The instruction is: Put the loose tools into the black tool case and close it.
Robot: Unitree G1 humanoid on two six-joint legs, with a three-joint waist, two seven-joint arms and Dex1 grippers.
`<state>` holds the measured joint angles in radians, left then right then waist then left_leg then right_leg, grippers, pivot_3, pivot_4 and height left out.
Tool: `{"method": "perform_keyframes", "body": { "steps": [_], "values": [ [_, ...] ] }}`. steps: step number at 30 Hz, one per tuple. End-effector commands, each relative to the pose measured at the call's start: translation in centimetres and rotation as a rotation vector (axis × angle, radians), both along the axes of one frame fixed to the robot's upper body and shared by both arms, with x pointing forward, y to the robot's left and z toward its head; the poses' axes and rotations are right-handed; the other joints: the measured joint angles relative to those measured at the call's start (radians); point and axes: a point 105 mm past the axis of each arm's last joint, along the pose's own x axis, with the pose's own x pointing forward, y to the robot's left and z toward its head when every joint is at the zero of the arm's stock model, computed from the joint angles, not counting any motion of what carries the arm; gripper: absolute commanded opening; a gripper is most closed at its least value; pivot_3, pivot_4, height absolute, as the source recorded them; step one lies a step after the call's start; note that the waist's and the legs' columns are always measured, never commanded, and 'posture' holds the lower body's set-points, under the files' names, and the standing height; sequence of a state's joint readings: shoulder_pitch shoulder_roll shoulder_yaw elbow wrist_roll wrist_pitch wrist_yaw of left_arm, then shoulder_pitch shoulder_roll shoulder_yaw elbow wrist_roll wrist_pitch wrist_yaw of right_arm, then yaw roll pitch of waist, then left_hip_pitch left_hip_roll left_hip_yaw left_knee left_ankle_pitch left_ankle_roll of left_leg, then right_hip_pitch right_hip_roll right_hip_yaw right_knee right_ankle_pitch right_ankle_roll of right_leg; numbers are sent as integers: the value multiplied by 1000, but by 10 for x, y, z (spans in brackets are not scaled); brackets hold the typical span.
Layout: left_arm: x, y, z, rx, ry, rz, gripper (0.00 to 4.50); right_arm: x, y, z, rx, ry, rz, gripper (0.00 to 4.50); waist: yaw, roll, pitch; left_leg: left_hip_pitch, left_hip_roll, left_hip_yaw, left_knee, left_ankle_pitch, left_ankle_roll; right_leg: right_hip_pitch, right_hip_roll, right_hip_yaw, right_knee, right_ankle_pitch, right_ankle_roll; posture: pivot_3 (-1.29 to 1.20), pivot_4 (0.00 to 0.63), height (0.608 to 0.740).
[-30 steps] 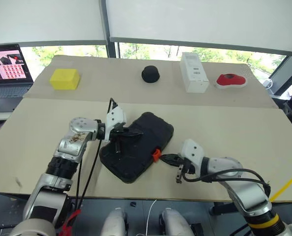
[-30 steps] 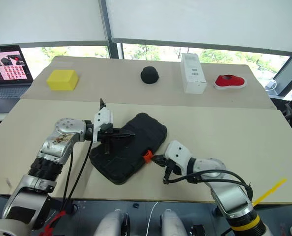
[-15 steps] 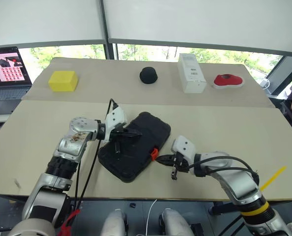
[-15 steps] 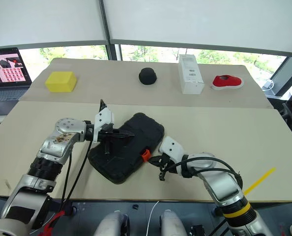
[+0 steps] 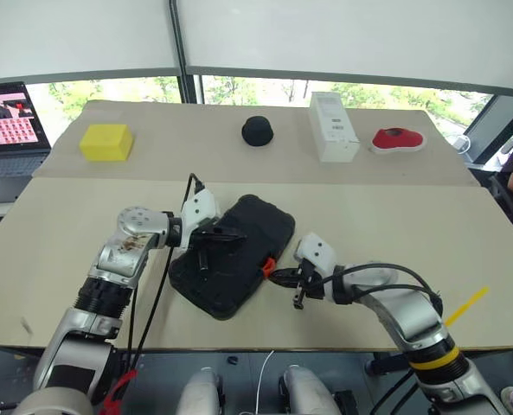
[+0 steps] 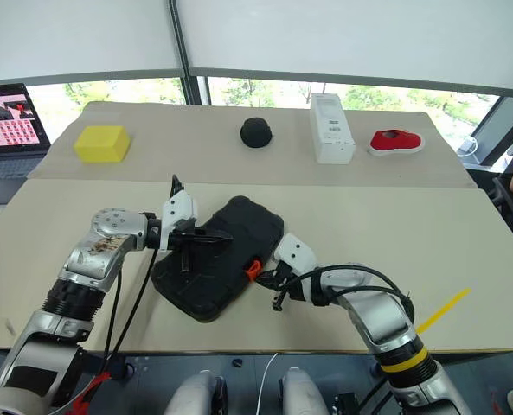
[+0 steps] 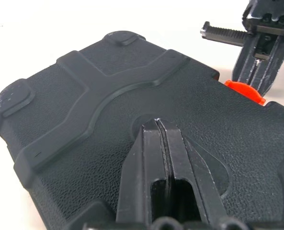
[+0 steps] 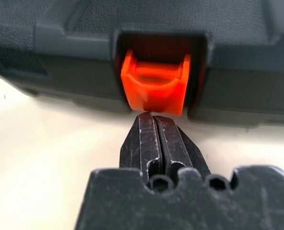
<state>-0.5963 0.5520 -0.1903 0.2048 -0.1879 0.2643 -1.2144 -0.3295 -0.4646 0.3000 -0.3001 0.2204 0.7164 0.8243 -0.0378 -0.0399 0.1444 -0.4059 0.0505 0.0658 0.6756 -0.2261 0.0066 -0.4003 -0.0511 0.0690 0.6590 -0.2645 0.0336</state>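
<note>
The black tool case [image 5: 235, 261] lies with its lid up on the front table, set at an angle. My left gripper [image 5: 240, 235] is shut, and its tips [image 7: 157, 122] rest on the middle of the textured lid [image 7: 79, 96]. My right gripper [image 5: 274, 276] is also shut and holds nothing. Its tips [image 8: 153, 118] touch the lower edge of the small orange latch [image 8: 154, 88] on the case's front side. That latch [image 7: 245, 91] and the right gripper [image 7: 257, 72] also show beyond the lid in the left wrist view. The loose tools are out of view.
On the far table stand a yellow block [image 5: 105, 142], a black dome-shaped object [image 5: 257, 130], a white box [image 5: 332, 126] and a red object [image 5: 397, 138]. A laptop [image 5: 5, 117] sits at the far left. A yellow strip [image 5: 466, 305] sticks out from my right arm.
My right gripper has moved left and slightly forward, up to the orange latch. The left gripper has stayed on the lid. The camera has shifted a little.
</note>
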Motion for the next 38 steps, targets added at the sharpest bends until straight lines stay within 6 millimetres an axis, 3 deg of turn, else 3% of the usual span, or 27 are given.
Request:
{"method": "perform_keyframes", "body": {
  "steps": [1, 5, 8, 11, 14, 18, 20, 22, 26, 29, 38],
  "values": [
    [-10, 5, -43, 45, 154, 41, 0, 6, 12, 26, 107, -80, 28, 27, -2, 1, 0, 0, 0, 0, 0, 0, 0, 0, 0, 0, 0, 0, 0, 0, 150, 740],
    [-12, 8, -46, 32, 147, 60, 0, 11, 2, 23, 113, -110, -7, 27, -2, 3, -2, 1, 0, 0, -1, 0, 0, 0, 0, 0, 0, 0, 0, 0, 150, 740],
    [-10, 14, -36, -54, 99, 93, 0, 2, -10, 30, 135, -113, 8, 27, -2, 6, -3, 1, 0, 0, -1, 0, 0, 0, 0, 1, 0, 0, 0, 0, 150, 740],
    [-11, 28, -17, -178, 19, 134, 735, -10, -30, 35, 111, -147, 12, 812, -3, 9, -5, 0, 0, -1, -2, 0, 0, 0, -1, 1, -1, 0, 0, 0, 150, 740],
    [-21, 49, -4, -226, -49, 159, 1783, -24, -50, 33, 30, -176, 36, 1768, -5, 9, -5, 1, -1, -3, -6, 0, 0, 0, -2, 1, -3, 0, 0, 0, 150, 740],
    [-49, 103, -3, -163, -58, 264, 3219, -33, -79, 39, -4, -303, 41, 3163, -18, 9, -5, 1, 0, -2, -11, 0, 0, -3, -2, 3, -4, -1, -1, 0, 150, 740],
    [-59, 118, -3, -157, -64, 330, 3913, -38, -88, 46, 66, -379, 73, 3873, -16, 8, -4, 2, 0, -2, -15, 0, 0, -3, -2, 3, -7, -1, -1, 0, 150, 740],
    [-70, 136, -12, -111, -45, 432, 4460, -36, -104, 39, 5, -426, 80, 4458, -10, 10, -4, 2, 0, -3, -16, 0, 0, -2, -2, 1, -11, -1, -1, 0, 150, 740],
    [-92, 161, -32, -2, -48, 555, 4460, -20, -130, 38, 16, -472, -2, 4458, -2, 9, -3, 3, -1, 0, -16, 0, 0, 0, -8, 1, -13, -1, 1, 0, 150, 740],
    [-90, 167, -32, 16, -112, 610, 4460, -14, -143, 42, 68, -482, -49, 4458, 13, 0, 3, 0, -1, 2, -15, 0, 0, -2, -9, 1, -14, 0, 2, 0, 150, 740],
    [-79, 159, -21, -32, -175, 646, 4460, -15, -140, 42, 51, -493, -22, 4458, 26, -1, 4, -2, 0, 2, -16, 0, -1, -4, -9, 0, -14, 1, 0, 0, 150, 740]
  ]
}}
